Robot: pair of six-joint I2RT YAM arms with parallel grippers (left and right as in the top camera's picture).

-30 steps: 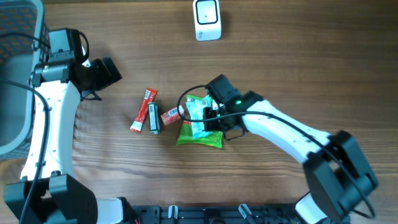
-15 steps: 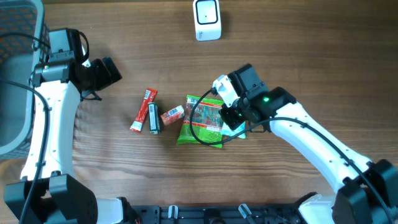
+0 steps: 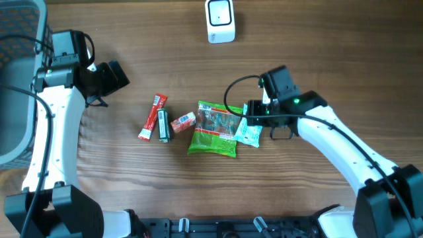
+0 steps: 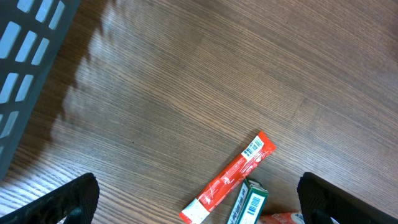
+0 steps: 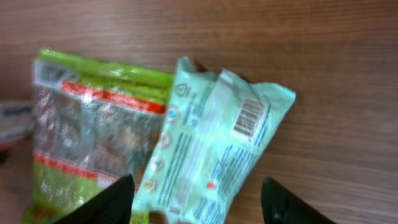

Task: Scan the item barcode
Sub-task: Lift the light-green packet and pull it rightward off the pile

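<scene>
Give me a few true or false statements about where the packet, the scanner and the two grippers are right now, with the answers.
1. The left gripper is open and holds nothing. True.
2. The mint-green packet lies with its barcode facing up. True.
3. The right gripper is clamped on the mint-green packet. False: its jaws stand part open well above the packet, which lies on the table.
4. The white scanner lies on top of the mint-green packet. False: it stands by itself at the top of the overhead view, well apart from the packet.
</scene>
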